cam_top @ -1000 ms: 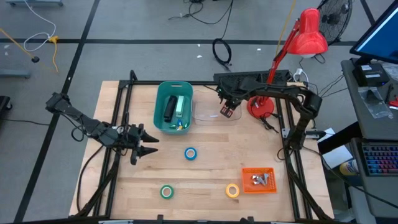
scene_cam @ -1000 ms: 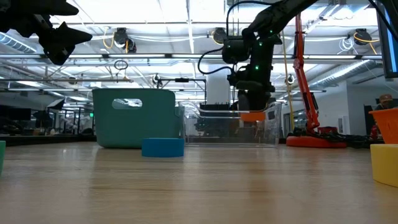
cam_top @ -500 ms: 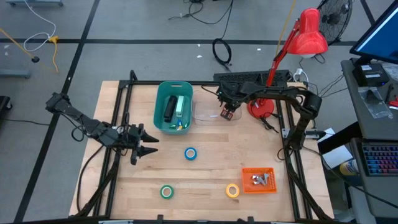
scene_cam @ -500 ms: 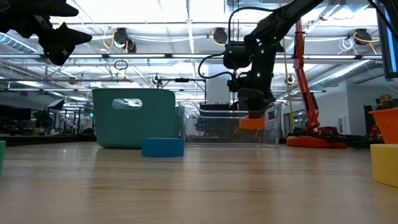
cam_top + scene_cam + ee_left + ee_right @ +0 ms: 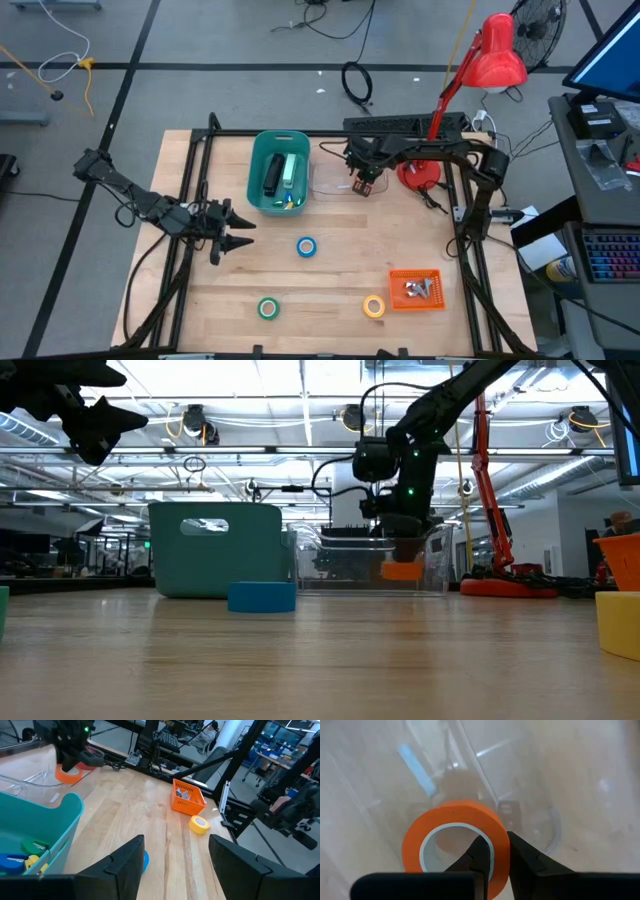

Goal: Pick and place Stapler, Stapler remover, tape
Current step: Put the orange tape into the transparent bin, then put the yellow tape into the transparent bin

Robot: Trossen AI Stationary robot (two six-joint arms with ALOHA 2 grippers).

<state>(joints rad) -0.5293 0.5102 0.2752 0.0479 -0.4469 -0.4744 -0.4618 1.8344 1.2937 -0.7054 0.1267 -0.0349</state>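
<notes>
Orange-red tape roll hanging over the clear bin, ring hole roughly facing the wrist camera. Right gripper fingers nearly closed, pinching the ring's wall. Left gripper fingers parted, empty, above the tabletop.

Right wrist view: orange tape roll pinched by its wall between the right gripper fingers, one dark finger inside the ring against the pale inner core, the other outside. Roll hangs over a clear plastic container; its transparent walls and rim show behind the tape. Pale blue strip visible through the plastic.
</notes>
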